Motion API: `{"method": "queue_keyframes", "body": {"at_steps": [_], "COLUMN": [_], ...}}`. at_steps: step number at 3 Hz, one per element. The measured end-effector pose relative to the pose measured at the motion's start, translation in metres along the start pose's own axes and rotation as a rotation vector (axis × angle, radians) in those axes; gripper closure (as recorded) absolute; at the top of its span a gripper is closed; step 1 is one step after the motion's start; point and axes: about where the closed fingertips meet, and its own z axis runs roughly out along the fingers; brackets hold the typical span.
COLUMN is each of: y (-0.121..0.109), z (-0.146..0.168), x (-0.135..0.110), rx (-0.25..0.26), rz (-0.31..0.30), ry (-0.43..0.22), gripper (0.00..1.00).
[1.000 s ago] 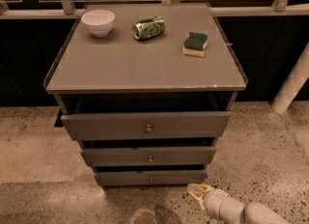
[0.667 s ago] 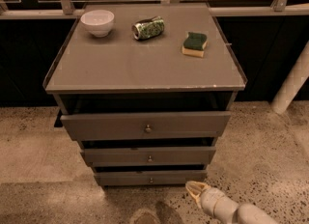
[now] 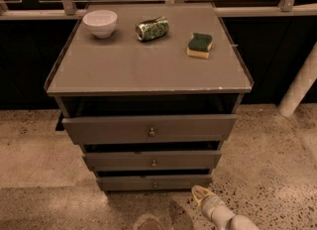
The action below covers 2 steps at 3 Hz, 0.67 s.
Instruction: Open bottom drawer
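Gripper (image 3: 199,193), shut, has been edged toward the bottom drawer (image 3: 129,183); knob (image 3: 155,185) not yet reached.

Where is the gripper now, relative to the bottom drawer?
In the camera view the gripper sits low, right of centre, just in front of the bottom drawer and right of its knob.

No text legible — none at all.

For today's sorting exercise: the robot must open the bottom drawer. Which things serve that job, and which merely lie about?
Job: bottom drawer; knob; hand, just below the drawer's right end.
Lying about: bowl; can; sponge.
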Motion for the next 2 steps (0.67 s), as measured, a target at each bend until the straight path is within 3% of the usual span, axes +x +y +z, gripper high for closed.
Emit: {"method": "queue_keyframes", "body": {"at_steps": [1,2], "y": [-0.015,-0.033], "z": [0.034,0.065], "x": [0.031,0.042], "rx": [0.081,0.138], "rz": [0.071,0.135], "ry": [0.000,-0.019], "gripper": [1.00,1.00]}}
